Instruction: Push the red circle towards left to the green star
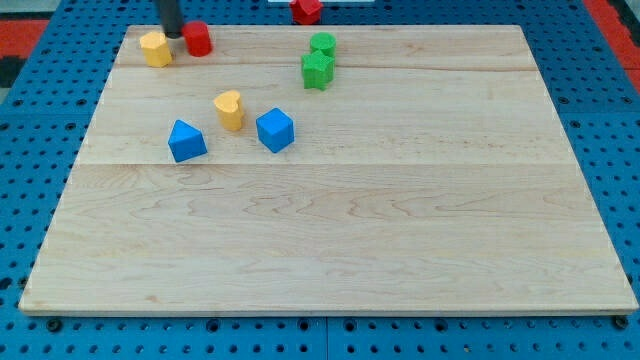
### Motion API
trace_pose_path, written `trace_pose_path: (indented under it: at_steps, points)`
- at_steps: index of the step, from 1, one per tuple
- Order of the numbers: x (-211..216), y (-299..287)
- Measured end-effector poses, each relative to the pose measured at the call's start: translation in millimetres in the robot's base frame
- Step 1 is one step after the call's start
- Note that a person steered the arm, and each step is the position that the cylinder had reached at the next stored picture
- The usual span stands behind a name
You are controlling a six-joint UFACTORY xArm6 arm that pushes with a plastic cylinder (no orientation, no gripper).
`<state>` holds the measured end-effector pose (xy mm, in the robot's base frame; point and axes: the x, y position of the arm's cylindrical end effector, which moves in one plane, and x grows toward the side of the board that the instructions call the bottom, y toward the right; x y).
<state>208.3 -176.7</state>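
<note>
The red circle (198, 38) stands near the board's top left corner. My tip (173, 34) is right against its left side, between it and a yellow block (155, 48). The green star (317, 70) sits to the view's right of the red circle, near the top middle, touching a second green block (323, 45) just above it.
A yellow heart block (230, 110), a blue triangular block (186, 141) and a blue cube (275, 130) lie below the red circle. Another red block (306, 10) sits off the wooden board (400, 200) at the view's top.
</note>
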Motion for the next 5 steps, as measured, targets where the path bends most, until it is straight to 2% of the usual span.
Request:
trace_pose_path:
  at_steps: [1,2,3,4,5]
  points:
    - [8.1,46.8]
    - [19.2,69.5]
    - [12.7,56.5]
    - [24.7,75.8]
    - [52.9,136.5]
